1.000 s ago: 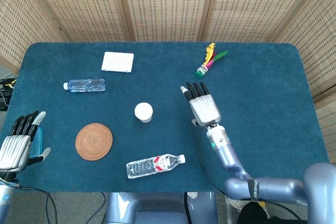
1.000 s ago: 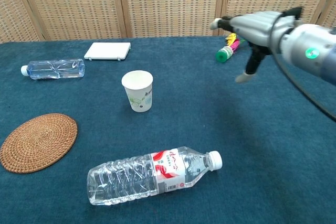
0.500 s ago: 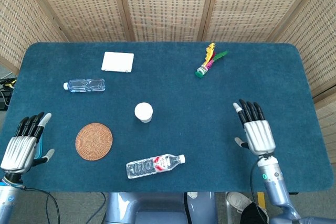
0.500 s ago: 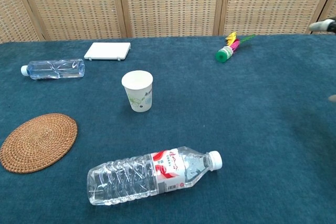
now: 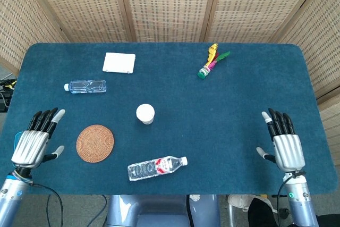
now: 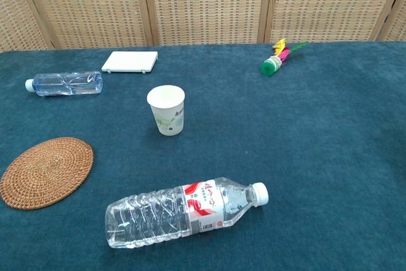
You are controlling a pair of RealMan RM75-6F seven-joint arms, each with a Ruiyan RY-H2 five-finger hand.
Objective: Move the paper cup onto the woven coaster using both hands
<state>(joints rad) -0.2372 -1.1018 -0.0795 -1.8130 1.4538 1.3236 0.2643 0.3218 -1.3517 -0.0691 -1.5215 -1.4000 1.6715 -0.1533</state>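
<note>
Head view: my left hand (image 5: 32,144) hovers over the near-left edge of the table (image 5: 255,89), fingers spread and straight, holding nothing; my right hand (image 5: 284,144) does the same at the near-right edge, fingers apart and empty. The paper cup (image 5: 145,114) stands upright near the middle of the blue cloth, well apart from both hands. The woven coaster (image 5: 95,143) lies flat to the cup's near left, not touching it and closer to my left hand than to my right. A labelled water bottle (image 5: 156,168) lies on its side near the front edge, a clear bottle (image 5: 85,86) lies at the far left, a white flat box (image 5: 119,62) sits beyond it, and a feathered shuttlecock (image 5: 210,63) rests at the far right. Chest view: neither of my hands shows here. The cup (image 6: 167,110) stands upright, the coaster (image 6: 46,171) lies bare at the left, and the labelled bottle (image 6: 185,212) lies nearest, cap pointing right.
</note>
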